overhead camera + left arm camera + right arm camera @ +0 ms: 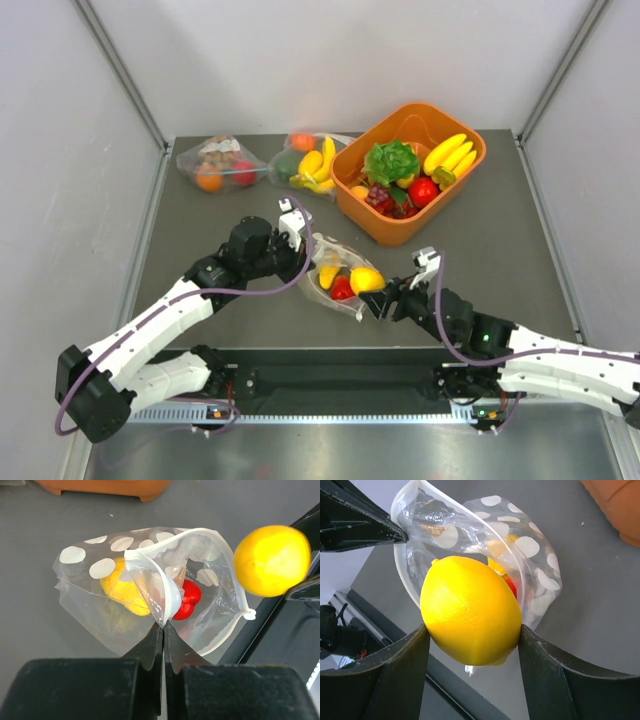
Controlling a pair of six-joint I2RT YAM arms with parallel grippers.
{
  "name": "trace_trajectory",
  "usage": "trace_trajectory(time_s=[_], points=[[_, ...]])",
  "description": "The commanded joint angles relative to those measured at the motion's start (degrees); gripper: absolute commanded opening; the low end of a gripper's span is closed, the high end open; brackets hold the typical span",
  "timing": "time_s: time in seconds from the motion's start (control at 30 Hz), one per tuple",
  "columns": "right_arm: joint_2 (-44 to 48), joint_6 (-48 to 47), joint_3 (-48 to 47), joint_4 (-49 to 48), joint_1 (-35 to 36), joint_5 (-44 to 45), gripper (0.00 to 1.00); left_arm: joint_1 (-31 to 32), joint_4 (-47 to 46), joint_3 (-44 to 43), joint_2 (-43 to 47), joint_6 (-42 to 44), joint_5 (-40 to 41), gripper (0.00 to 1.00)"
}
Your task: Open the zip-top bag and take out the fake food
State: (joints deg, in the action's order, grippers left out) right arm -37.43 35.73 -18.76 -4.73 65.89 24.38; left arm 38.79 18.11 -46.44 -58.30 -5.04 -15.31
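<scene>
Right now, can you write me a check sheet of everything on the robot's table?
Surface: dark grey table, no spills seen.
Job's things: dotted bag open; lemon outside it; red fruit and yellow fruit inside.
Clutter: orange bin holding lettuce and bananas; a filled bag and a second bag at the back.
Fingers: left fingers shut on the bag's rim; right fingers shut on the lemon.
Cables: purple cables along both arms, no snag seen.
Surroundings: pale walls on three sides.
</scene>
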Motion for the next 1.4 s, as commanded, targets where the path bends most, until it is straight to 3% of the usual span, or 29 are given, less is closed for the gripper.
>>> trace_trajectory(time_s=[0.0, 0.17, 0.33, 0.57, 0.77, 0.93, 1.03, 1.07, 1.17, 1.23, 1.37], points=[[4.63, -1.97, -4.34, 6.64, 0.65, 0.40, 0.43, -0.11, -1.76, -2.26, -0.06, -0.41, 0.90, 0.00], [4.83, -8.28, -13.90, 15.80, -0.05, 6.37, 0.42, -0.11, -1.76, -2.34, -0.06, -0.41, 0.55, 0.00], [-0.79, -15.24, -22.79, 18.00, -4.61, 5.60, 0.40, -0.11, -1.76, -2.34, 0.12, -0.32, 0.19, 0.00], [-15.09, -20.86, -34.20, 14.23, -31.92, -19.95, 0.36, -0.11, -1.85, -2.34, 0.21, -0.32, -0.24, 0.00], [-29.60, -22.63, -41.35, 14.05, -41.26, -24.12, 0.35, -0.11, -1.85, -2.35, 0.38, -0.24, -0.25, 0.00], [-34.19, -22.72, -40.39, 12.82, -43.47, -22.47, 0.37, -0.11, -1.76, -2.35, 0.30, -0.24, -0.42, 0.00], [-36.13, -22.81, -39.42, 11.50, -44.97, -23.06, 0.43, -0.11, -1.85, -2.52, 0.12, -0.24, -0.68, 0.00], [-37.09, -22.89, -39.33, 11.24, -45.49, -23.76, 0.59, -0.03, -1.76, -2.52, 0.03, -0.24, -0.69, 0.00], [-38.07, -23.51, -39.42, 10.89, -45.85, -24.20, 0.89, -0.11, -1.67, -2.43, 0.03, -0.24, -0.77, 0.00], [-37.89, -23.86, -39.33, 10.09, -45.85, -24.21, 0.99, -0.11, -1.67, -2.43, 0.12, -0.24, -0.77, 0.00], [-35.88, -24.39, -40.12, 10.44, -46.02, -25.95, 1.00, -0.11, -1.76, -2.43, -0.06, -0.24, -0.77, 0.00]])
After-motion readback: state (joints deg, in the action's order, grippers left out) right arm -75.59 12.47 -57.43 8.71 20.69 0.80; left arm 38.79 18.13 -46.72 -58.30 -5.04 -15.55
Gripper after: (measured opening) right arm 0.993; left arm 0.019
